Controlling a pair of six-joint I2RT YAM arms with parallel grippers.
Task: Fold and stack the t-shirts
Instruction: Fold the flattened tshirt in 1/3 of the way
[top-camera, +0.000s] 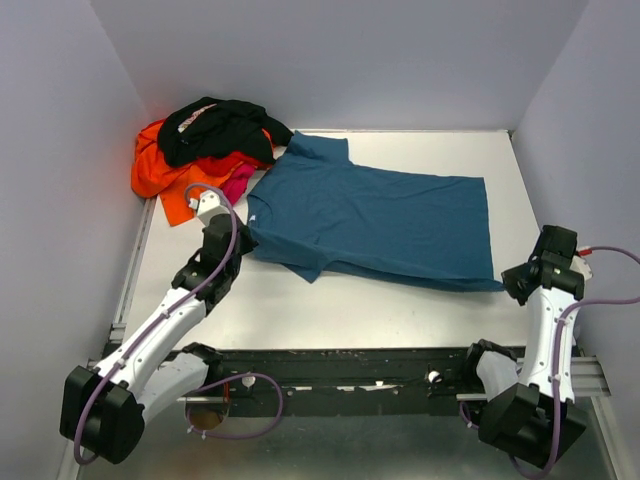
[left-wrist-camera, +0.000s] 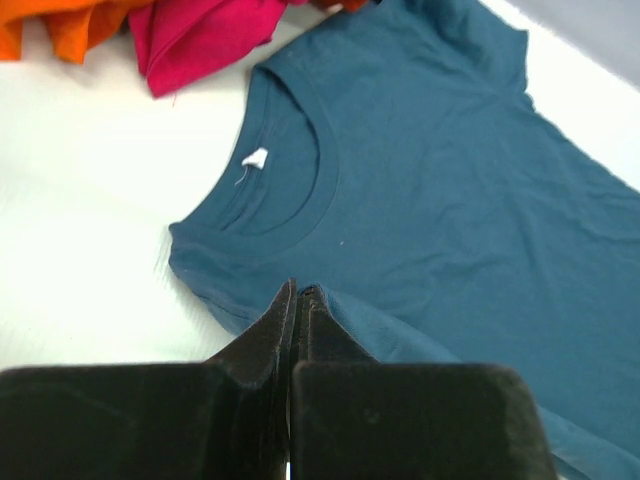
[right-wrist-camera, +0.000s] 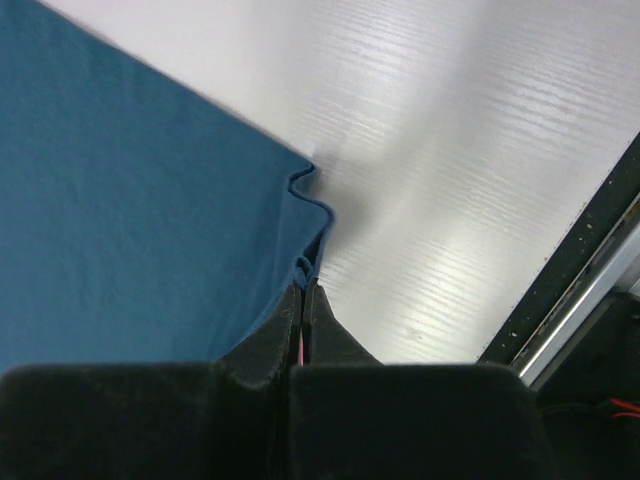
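The teal-blue t-shirt (top-camera: 380, 215) lies spread flat on the white table (top-camera: 400, 310), collar to the left, hem to the right. My left gripper (top-camera: 247, 238) is shut on its near-left shoulder edge; the left wrist view shows my closed gripper (left-wrist-camera: 300, 290) pinching teal cloth (left-wrist-camera: 430, 180) just below the collar. My right gripper (top-camera: 510, 281) is shut on the near-right hem corner; the right wrist view shows my gripper (right-wrist-camera: 305, 287) closed on a small bunched fold of the shirt (right-wrist-camera: 130, 200). The black (top-camera: 225, 128), orange (top-camera: 160, 170) and magenta-pink (top-camera: 237, 180) t-shirts lie heaped at the back left.
Grey walls close in the table on the left, back and right. A black rail (top-camera: 350, 365) runs along the table's near edge. The heap's orange (left-wrist-camera: 60, 25) and magenta (left-wrist-camera: 200, 35) cloth lies just beyond the teal collar, which has a white label (left-wrist-camera: 256, 158).
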